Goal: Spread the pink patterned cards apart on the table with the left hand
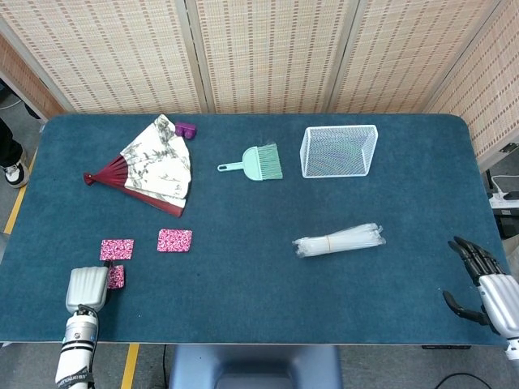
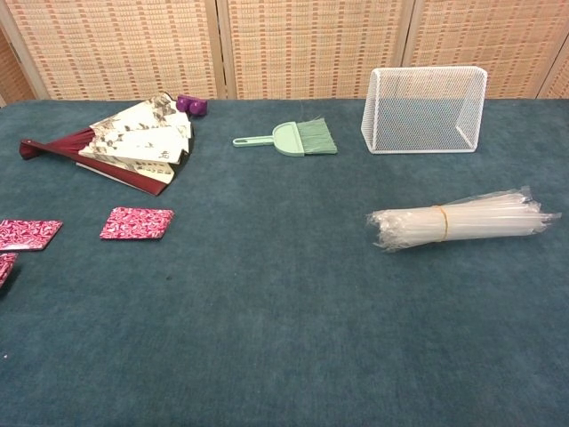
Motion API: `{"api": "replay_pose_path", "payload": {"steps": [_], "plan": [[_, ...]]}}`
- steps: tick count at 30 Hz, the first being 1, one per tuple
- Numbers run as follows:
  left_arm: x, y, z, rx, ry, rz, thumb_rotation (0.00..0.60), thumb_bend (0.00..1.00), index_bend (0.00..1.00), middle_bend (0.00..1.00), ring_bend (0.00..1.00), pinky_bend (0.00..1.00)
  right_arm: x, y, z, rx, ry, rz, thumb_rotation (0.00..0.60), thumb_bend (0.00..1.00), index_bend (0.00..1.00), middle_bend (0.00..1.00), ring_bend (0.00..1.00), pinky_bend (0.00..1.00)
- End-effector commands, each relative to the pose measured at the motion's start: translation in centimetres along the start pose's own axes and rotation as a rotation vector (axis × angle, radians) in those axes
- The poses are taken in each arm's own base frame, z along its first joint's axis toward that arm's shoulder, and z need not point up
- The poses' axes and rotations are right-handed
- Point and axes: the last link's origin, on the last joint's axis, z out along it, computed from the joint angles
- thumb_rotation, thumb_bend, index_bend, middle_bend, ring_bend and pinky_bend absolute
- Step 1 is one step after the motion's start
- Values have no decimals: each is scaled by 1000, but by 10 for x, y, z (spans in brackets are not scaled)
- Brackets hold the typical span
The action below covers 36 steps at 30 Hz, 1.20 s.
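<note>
1. Now 3 pink patterned cards lie apart on the worktop [image 1: 243, 316]: the right card [image 1: 174, 240], the left card [image 1: 117, 249], and the near card [image 1: 116, 277].
2. Left robot hand [image 1: 87, 288] touches the near card; its fingers are hidden, so cannot tell its state.
3. Right robot hand [image 1: 480, 279] is spread, holding nothing.

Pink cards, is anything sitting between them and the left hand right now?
Nothing visible. The left hand is at the table's near left edge, touching the nearest pink card; the other two cards lie just beyond on bare cloth.
</note>
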Motion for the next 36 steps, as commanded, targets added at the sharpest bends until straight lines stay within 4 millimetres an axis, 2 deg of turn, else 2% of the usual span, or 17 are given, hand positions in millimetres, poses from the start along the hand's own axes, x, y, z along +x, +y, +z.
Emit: {"api": "replay_pose_path", "payload": {"steps": [1, 7, 17, 21, 24, 27, 28, 29, 31, 32, 34, 36], "plan": [[-2, 1, 0, 4, -6, -1, 600, 338, 368, 1000, 1000, 1000, 0, 0, 0, -1, 1, 0, 600, 316, 0, 0, 0, 93], [-5, 1, 2, 10, -7, -2, 600, 333, 266, 1000, 1000, 1000, 0, 0, 1, -2, -2, -1, 600, 315, 0, 0, 0, 93], [-5, 0, -1, 20, -23, -2, 600, 321, 220, 1000, 1000, 1000, 0, 0, 1, -3, 1, 1, 600, 315, 0, 0, 0, 93], [15, 3, -9, -32, 55, -49, 600, 314, 269, 1000, 1000, 1000, 0, 0, 2, -4, 0, 0, 600, 315, 0, 0, 0, 93], [38, 3, -16, -110, 204, -114, 600, 305, 309, 995, 1000, 1000, -1, -1, 2, -4, -2, -1, 600, 315, 0, 0, 0, 93], [52, -5, -23, -176, 309, -157, 600, 305, 319, 846, 935, 958, -1, -1, 2, -3, -1, -1, 600, 316, 0, 0, 0, 93], [54, -8, -25, -188, 319, -165, 600, 305, 323, 751, 854, 895, -1, -1, 2, -3, 0, -2, 600, 315, 0, 0, 0, 93], [55, -10, -28, -204, 320, -168, 600, 305, 323, 688, 784, 825, -1, -1, 2, -3, 0, -2, 600, 315, 0, 0, 0, 93], [57, -20, -32, -226, 319, -169, 600, 305, 305, 486, 551, 563, -1, -1, 3, -4, 1, -3, 600, 315, 0, 0, 0, 93], [57, -23, -33, -227, 322, -167, 600, 306, 291, 417, 476, 480, -2, -1, 3, -4, 2, -4, 600, 315, 0, 0, 0, 93], [56, -30, -35, -231, 329, -165, 600, 312, 277, 352, 398, 407, -3, -2, 3, -4, 0, -7, 600, 315, 0, 0, 0, 93], [53, -34, -35, -221, 329, -152, 600, 317, 274, 338, 376, 379, -4, -2, 4, -2, -4, -10, 600, 316, 0, 0, 0, 93]]}}
